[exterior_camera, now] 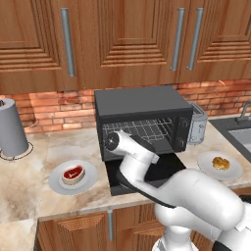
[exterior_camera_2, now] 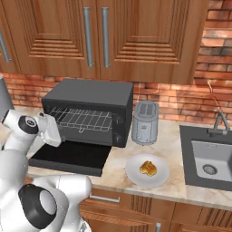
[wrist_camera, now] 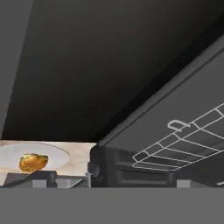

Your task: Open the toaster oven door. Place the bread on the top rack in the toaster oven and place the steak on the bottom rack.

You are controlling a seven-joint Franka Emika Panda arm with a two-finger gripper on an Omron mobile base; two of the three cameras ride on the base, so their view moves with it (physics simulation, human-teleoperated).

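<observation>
the door (exterior_camera_2: 70,157) lies folded down flat on the counter (exterior_camera: 29,171), lower centre of both base views, so the opening step looks complete. the oven (exterior_camera: 139,103) sits centre frame with its one rack (exterior_camera_2: 84,118) exposed, with its front wire loop at the right of the hand view.

step in hand, as i judge it: clear the door and go for the bread (exterior_camera_2: 147,168). to do it well, i lift my wrist before swinging, so nothing drags across the door panel, then approach the bread's plate (exterior_camera_2: 133,174) from above and centre the jaws over the bread.

the steak (exterior_camera: 73,173) rests on its own plate (exterior_camera: 56,184), lower left of the left base view, well apart from the bread.

my gripper (exterior_camera_2: 53,131) hangs over the door, just in front of the oven mouth, at the left of the right base view. its jaws stand at full spread. it holds nothing and i see no contact with anything.
</observation>
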